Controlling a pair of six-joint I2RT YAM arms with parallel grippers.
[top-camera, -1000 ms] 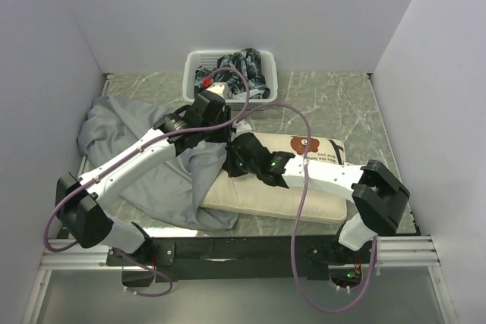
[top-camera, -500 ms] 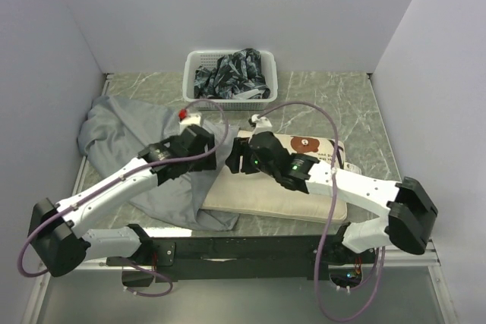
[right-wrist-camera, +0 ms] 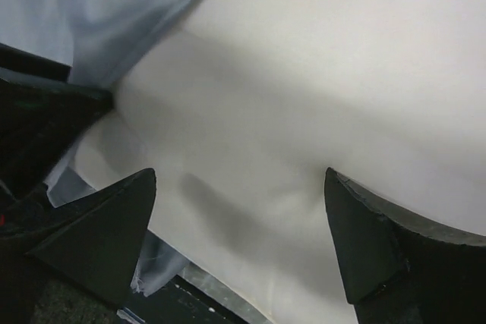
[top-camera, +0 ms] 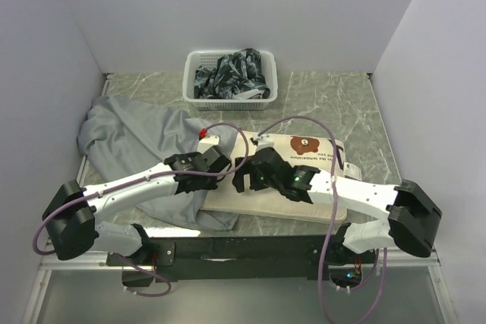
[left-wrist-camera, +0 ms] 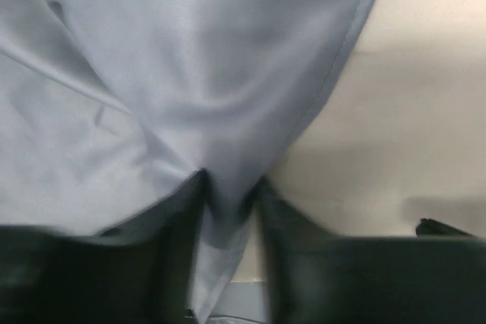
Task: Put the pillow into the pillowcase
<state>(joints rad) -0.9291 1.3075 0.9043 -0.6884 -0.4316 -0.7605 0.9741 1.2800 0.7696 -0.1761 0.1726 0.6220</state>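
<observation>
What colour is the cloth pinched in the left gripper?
Plain grey: it is the wrinkly fabric pillowcase, clearest in the left wrist view.

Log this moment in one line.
left gripper: shut on pillowcase | right gripper: open over pillow | pillow: mostly uncovered, not yet inside

- Left end of the pillow (top-camera: 262, 201) is lost under a fold of the pillowcase (top-camera: 129, 138); inside it or merely beneath, cannot tell.
- Lettering below the bear (top-camera: 304, 144): too small to read.
- Left tool (left-wrist-camera: 231, 187): fingers a dark blur, lower parts cut by the frame edge.
- Right tool (right-wrist-camera: 239, 214): finger bases run off the bottom edge.
- Basket (top-camera: 228, 99) holds dark patterned cloth (top-camera: 235, 66); what kind is unclear.
</observation>
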